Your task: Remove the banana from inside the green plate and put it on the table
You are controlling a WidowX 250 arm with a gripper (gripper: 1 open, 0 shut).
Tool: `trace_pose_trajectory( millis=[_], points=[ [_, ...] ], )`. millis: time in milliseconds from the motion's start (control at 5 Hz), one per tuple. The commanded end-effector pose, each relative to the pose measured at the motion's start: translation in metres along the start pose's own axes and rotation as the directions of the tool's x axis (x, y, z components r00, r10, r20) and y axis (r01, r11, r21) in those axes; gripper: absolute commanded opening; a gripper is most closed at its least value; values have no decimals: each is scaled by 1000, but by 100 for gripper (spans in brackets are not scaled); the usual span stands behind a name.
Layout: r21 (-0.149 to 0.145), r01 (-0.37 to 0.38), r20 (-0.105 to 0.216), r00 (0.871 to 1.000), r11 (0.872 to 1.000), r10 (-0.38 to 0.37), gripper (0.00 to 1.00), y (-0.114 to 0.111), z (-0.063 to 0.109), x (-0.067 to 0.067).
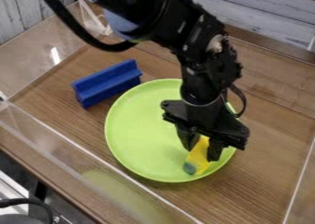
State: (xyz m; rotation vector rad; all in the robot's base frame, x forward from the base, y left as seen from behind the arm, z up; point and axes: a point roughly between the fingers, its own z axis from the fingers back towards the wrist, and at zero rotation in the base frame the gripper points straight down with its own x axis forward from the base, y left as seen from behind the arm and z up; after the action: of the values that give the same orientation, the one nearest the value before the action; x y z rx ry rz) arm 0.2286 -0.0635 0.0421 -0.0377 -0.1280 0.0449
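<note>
Banana (pixel 197 157) at approx 5 o'clock in green plate (pixel 135 126); gripper (pixel 204 150) jaws pinching its mid-body. Prob light, stiff, slick plastic; mid grip seems best.

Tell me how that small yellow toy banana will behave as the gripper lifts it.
The small yellow toy banana looks like smooth, stiff plastic, so it probably stays rigid. Pinched between the black gripper fingers, it may slip or pivot. Being small, it is likely light.

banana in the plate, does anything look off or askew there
Yes: the banana is pinched in the gripper and stands tilted up on end, its dark tip down against the green plate near the front rim, instead of lying flat.
</note>
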Motion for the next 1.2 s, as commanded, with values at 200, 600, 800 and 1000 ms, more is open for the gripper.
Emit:
trace_pose_trajectory(
  millis=[200,600,800,1000],
  points=[
    [26,12,9,1000,1000,-12,0,2,11,7],
    [40,16,8,1000,999,-17,100,4,15,13],
    [43,28,8,1000,999,-29,100,6,19,16],
    [38,23,8,1000,999,-24,100,5,12,14]
  ],
)
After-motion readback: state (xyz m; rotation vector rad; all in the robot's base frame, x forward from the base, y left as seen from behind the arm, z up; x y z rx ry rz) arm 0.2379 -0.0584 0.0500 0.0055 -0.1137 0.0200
